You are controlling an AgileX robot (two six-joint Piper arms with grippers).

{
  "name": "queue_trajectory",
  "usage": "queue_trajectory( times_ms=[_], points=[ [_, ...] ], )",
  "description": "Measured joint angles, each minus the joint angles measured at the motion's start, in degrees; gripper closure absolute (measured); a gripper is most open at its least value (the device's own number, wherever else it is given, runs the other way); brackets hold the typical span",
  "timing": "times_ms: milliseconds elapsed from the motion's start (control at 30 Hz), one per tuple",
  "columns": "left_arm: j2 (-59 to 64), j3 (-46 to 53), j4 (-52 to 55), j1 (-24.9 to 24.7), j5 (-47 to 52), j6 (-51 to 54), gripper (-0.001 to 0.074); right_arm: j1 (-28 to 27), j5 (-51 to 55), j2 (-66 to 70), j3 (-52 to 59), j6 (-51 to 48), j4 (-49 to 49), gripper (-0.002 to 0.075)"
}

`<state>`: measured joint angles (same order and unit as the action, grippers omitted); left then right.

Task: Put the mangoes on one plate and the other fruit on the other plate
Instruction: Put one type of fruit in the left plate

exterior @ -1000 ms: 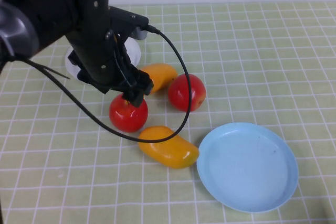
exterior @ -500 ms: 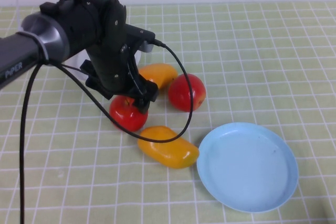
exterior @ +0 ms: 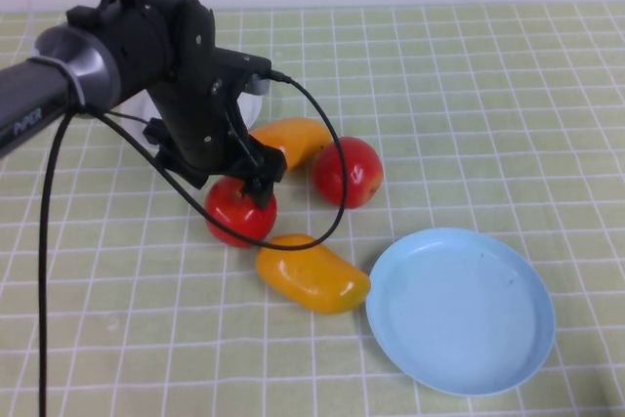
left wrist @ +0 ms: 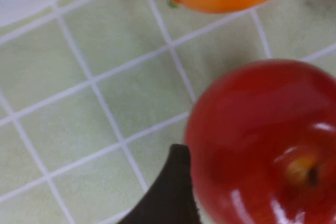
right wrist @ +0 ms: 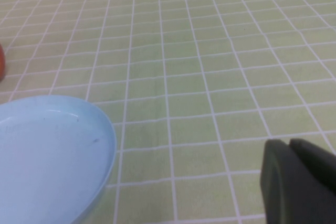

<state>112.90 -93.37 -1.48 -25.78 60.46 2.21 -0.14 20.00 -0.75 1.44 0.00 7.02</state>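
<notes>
My left gripper (exterior: pixel 252 187) hangs low over a red apple (exterior: pixel 239 214), open, its fingers straddling the fruit. In the left wrist view that apple (left wrist: pixel 262 145) fills the space beside one dark finger (left wrist: pixel 170 192); the other finger is out of frame. A second red apple (exterior: pixel 347 171) lies to its right. One mango (exterior: pixel 293 139) lies just behind the gripper, the other mango (exterior: pixel 312 273) in front of it. The light blue plate (exterior: pixel 459 310) sits at the front right. The white plate (exterior: pixel 256 87) is mostly hidden behind the left arm. My right gripper (right wrist: pixel 294 182) is shut, beside the blue plate (right wrist: pixel 47 150).
A black cable (exterior: pixel 337 173) loops from the left arm down around the apples and touches the near mango. Green checked cloth (exterior: pixel 488 95) covers the table to the right and behind.
The left arm has swung down and slightly left, bringing its gripper lower around the red apple. The fruit and plates have hardly moved.
</notes>
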Motion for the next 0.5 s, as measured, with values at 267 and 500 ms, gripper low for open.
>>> queue_trajectory(
  times_ms=[267,500],
  points=[
    [1.88,-0.46,-1.37,0.00,-0.30,1.61,0.0066,0.00,0.00,0.00,0.00,0.00,0.00,0.0742],
    [2.07,-0.71,-1.39,0.08,0.13,1.74,0.0111,0.00,0.00,0.00,0.00,0.00,0.00,0.0741]
  ],
)
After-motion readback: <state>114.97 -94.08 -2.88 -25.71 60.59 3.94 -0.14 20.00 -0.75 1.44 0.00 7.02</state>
